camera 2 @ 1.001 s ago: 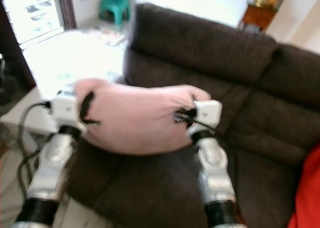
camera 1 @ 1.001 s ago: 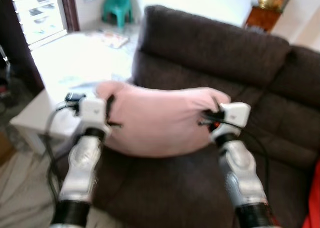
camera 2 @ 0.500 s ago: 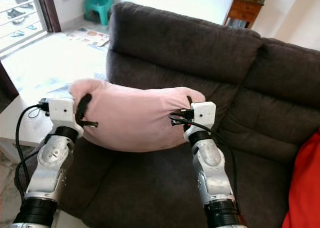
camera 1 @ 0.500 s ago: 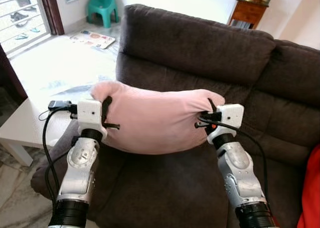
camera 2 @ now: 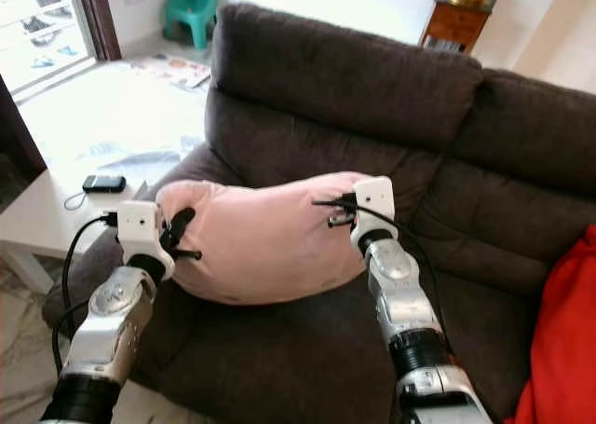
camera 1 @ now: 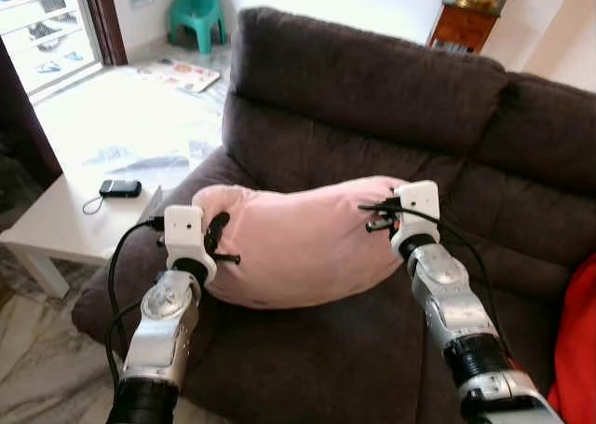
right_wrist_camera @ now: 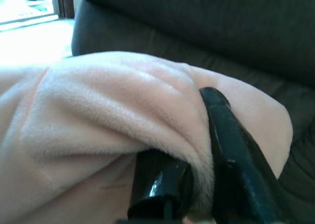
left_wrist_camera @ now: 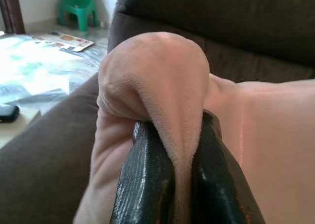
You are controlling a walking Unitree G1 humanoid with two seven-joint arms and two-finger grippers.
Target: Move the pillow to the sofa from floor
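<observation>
A pink pillow (camera 1: 303, 242) hangs between my two arms, low over the seat of the dark brown sofa (camera 1: 372, 79). My left gripper (camera 1: 220, 230) is shut on the pillow's left end; the left wrist view shows a fold of pink cloth (left_wrist_camera: 167, 86) pinched between its black fingers (left_wrist_camera: 142, 184). My right gripper (camera 1: 380, 215) is shut on the pillow's right end, higher up, so the pillow tilts down to the left. In the right wrist view the cloth (right_wrist_camera: 98, 115) bulges over the fingers (right_wrist_camera: 231, 135).
A white low table (camera 1: 65, 228) stands left of the sofa with a small black device (camera 1: 121, 188) on it. A green plastic chair (camera 1: 197, 14) and a wooden cabinet (camera 1: 463, 25) stand far behind. Something red (camera 1: 575, 349) lies at the sofa's right end.
Both arms have carried the pillow forward and lower over the sofa seat. The left end has dropped about as much as the right. The camera has shifted a little too.
</observation>
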